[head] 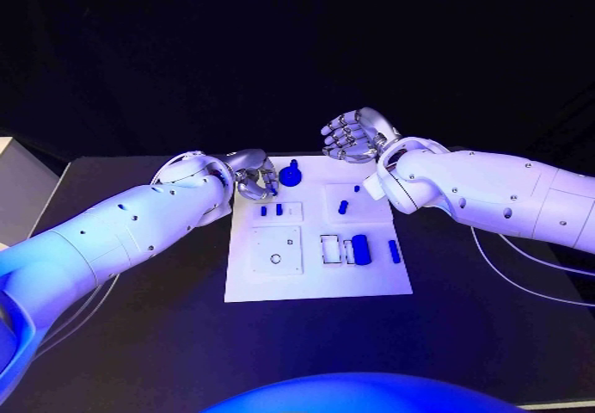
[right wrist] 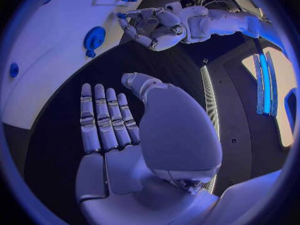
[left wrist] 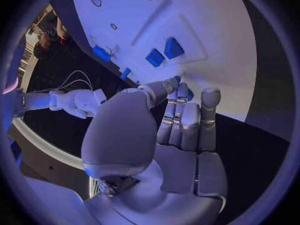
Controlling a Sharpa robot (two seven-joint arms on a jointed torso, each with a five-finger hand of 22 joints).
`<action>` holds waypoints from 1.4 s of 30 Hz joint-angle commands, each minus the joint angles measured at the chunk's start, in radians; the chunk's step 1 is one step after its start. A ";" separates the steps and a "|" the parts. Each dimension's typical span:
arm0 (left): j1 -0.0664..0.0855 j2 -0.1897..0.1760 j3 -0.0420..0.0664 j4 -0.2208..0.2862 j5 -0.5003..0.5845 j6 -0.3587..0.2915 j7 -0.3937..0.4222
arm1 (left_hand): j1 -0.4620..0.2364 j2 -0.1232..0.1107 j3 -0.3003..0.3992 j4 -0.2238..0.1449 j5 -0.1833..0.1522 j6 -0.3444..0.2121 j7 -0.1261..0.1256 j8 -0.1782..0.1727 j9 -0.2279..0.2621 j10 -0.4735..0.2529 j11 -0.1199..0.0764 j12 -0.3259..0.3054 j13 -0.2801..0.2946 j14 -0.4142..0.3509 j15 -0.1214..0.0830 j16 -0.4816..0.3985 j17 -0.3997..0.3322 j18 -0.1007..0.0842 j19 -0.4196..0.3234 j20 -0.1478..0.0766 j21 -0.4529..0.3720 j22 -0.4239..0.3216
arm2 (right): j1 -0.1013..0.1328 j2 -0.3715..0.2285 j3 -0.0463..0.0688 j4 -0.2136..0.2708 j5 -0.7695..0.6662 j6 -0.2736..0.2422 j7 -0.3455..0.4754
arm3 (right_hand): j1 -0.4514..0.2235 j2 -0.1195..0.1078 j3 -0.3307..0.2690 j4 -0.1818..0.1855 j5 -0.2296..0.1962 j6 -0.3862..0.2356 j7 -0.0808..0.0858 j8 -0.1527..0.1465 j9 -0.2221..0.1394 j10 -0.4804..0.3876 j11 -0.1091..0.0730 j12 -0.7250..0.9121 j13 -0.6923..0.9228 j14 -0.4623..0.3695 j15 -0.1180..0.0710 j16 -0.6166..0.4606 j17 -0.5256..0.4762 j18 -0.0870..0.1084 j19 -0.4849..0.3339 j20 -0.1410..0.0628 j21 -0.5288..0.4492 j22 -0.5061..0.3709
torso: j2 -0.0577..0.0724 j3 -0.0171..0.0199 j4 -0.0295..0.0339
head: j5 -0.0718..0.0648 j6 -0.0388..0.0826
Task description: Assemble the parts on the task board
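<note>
Nearest our head camera, the flat white rectangular task board (head: 316, 280) lies on the black bench (head: 149, 335), its near end holding a raised square plate with small holes (head: 277, 250). Just right of that plate we see a long blue bar-shaped part (head: 361, 248) standing beside a white frame, and a slimmer blue strip (head: 395, 250) near the board's right edge.

At the board's far left corner we find the silver many-fingered left hand (head: 254, 179), fingers curled down over the board's edge. In the left wrist view the fingertips (left wrist: 178, 92) close around something small and blue, though we cannot tell whether it is truly gripped. Two small blue block-shaped parts (head: 272, 209) sit just on the near side of that hand, seen also from the left wrist (left wrist: 164, 52).

Between the two hands stands a round blue disc-shaped part with a stub handle (head: 291, 175), near the left hand's fingers; the right wrist view shows it on the board's edge (right wrist: 94, 37).

Over the board's far right corner we see the silver right hand (head: 353, 135) held above the bench, its fingers (right wrist: 103, 117) straight, side by side and holding nothing.
</note>
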 commanded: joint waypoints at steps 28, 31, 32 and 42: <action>-0.001 0.022 -0.005 -0.023 -0.013 0.025 -0.020 | -0.005 0.004 -0.002 -0.006 0.002 0.006 0.001 -0.007 0.000 0.008 0.000 -0.012 0.002 0.001 0.000 -0.001 -0.005 -0.016 -0.001 -0.002 -0.001 -0.007 | 0.000 0.001 0.001 0.002 -0.002 0.007 0.014 | -0.013 -0.002 0.006 0.000 0.005 0.006 0.050 -0.002 -0.002 0.007 0.002 -0.005 0.000 0.006 0.001 -0.006 -0.002 0.013 0.000 0.005 -0.002 -0.001 | 0.001 0.0005 -0.0015 | -0.003 0.000; -0.002 0.025 -0.005 -0.023 -0.013 0.022 -0.018 | -0.005 0.004 -0.002 -0.006 0.002 0.006 0.001 -0.007 0.000 0.008 0.000 -0.012 0.002 0.001 0.000 -0.001 -0.005 -0.016 -0.001 -0.002 -0.001 -0.007 | 0.000 0.002 0.001 0.002 -0.002 0.007 0.014 | -0.013 -0.002 0.006 0.000 0.005 0.006 0.050 -0.002 -0.002 0.007 0.002 -0.005 0.000 0.006 0.001 -0.006 -0.002 0.013 0.000 0.005 -0.002 -0.001 | 0.001 0.0007 -0.0009 | -0.004 -0.001; -0.002 0.026 -0.005 -0.022 -0.012 0.021 -0.017 | -0.007 0.004 -0.003 -0.005 0.001 0.006 0.002 -0.008 0.000 0.009 0.000 -0.014 0.002 0.000 0.000 -0.002 -0.006 -0.016 -0.001 -0.002 -0.001 -0.007 | 0.000 0.002 0.001 0.002 -0.002 0.007 0.014 | -0.013 -0.002 0.006 0.000 0.005 0.006 0.050 -0.002 -0.002 0.007 0.002 -0.005 0.000 0.006 0.001 -0.006 -0.002 0.013 0.000 0.005 -0.002 -0.001 | 0.001 0.0005 -0.0006 | -0.004 -0.001; -0.002 0.027 -0.005 -0.017 -0.008 0.011 -0.013 | -0.008 0.005 -0.004 -0.004 0.001 0.007 0.002 -0.008 0.000 0.010 0.000 -0.016 0.003 0.000 0.000 -0.002 -0.008 -0.017 0.001 -0.002 0.000 -0.005 | -0.001 0.002 0.001 0.001 -0.002 0.007 0.014 | -0.013 -0.002 0.006 0.000 0.005 0.006 0.050 -0.002 -0.002 0.007 0.002 -0.005 0.000 0.006 0.001 -0.006 -0.002 0.013 0.000 0.005 -0.002 -0.001 | 0.000 0.0003 -0.0002 | -0.006 -0.001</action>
